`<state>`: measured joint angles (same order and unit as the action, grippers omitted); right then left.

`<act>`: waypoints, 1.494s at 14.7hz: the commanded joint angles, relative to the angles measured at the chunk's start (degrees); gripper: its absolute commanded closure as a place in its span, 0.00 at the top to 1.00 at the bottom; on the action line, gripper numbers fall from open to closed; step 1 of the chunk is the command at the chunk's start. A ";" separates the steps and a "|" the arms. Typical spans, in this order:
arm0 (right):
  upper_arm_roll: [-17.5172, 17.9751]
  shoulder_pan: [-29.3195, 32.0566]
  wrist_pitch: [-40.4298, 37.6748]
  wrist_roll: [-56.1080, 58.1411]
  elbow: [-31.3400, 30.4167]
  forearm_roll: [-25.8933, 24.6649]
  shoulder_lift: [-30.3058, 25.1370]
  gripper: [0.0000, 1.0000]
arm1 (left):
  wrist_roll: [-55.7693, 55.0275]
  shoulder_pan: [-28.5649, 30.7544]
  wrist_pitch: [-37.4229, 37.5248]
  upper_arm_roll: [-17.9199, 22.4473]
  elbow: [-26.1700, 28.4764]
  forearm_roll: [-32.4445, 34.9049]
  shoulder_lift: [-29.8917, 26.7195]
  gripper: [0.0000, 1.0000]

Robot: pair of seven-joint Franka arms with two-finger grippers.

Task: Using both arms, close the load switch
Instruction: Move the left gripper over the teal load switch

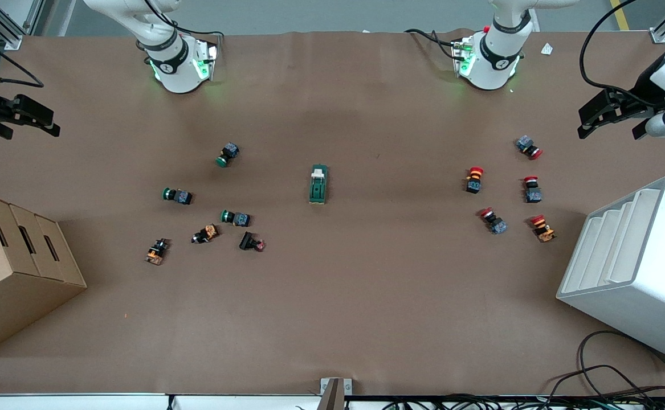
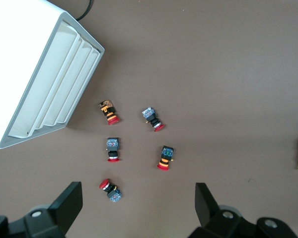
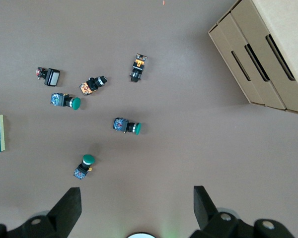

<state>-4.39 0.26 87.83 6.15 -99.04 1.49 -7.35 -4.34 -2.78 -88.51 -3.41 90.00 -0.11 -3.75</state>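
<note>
The table [image 1: 332, 319], covered in brown paper, spans the whole front view. At the left arm's end sits a white tiered bin [image 1: 634, 267], turned so its stepped slots face the middle of the table; at the right arm's end sits a cardboard box [image 1: 13, 267] with 3 slotted sections.

Both arms are drawn back to the table's ends, each waiting high up. The left arm's base [image 1: 489, 57] glows green at the table's edge farthest from the front camera, and the left gripper [image 1: 611, 114] hangs in the air above the white bin's end of the table, its fingers [image 2: 69, 203] spread wide and holding nothing. The right arm's base [image 1: 175, 62] also glows green, and the right gripper [image 1: 19, 117] hangs over the cardboard box's end, its fingers [image 3: 69, 210] likewise spread wide and empty.

The load switch [image 1: 318, 184] lies flat near the middle of the table, between the 2 bases and nearer to the front camera than both, well apart from either gripper. Its white lever piece [image 1: 319, 170] sits at the end farther from the front camera.

Toward the left arm's end, 5 red-capped push buttons [image 1: 474, 179] lie scattered between the load switch and the white bin. Toward the right arm's end lie 3 green-capped push buttons [image 1: 228, 154], 2 orange-bodied ones [image 1: 156, 251] and 1 small black one [image 1: 251, 242]. Nothing lies between the load switch and the button clusters on either hand.
</note>
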 commanded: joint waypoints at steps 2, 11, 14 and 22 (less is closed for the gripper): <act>0.43 0.44 0.24 0.17 -2.04 -0.70 -1.88 1.00 | -0.40 -0.47 0.62 -0.19 -1.06 0.03 0.41 1.00; 0.25 0.62 -0.55 0.17 0.41 -0.70 -1.10 1.00 | -12.06 -2.85 -7.62 -11.42 3.50 0.02 3.13 1.00; -0.70 1.06 -0.38 0.61 0.78 0.17 2.41 1.00 | -24.53 -3.02 -13.07 -18.53 5.79 0.11 5.85 1.00; -1.86 0.36 -0.02 -5.32 1.92 0.97 10.16 1.00 | -60.12 -14.34 -31.36 -27.88 16.96 10.90 11.46 1.00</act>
<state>-6.40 0.53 88.56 5.23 -97.75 1.54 2.97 -57.39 -13.63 -117.30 -31.29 106.23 6.96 5.84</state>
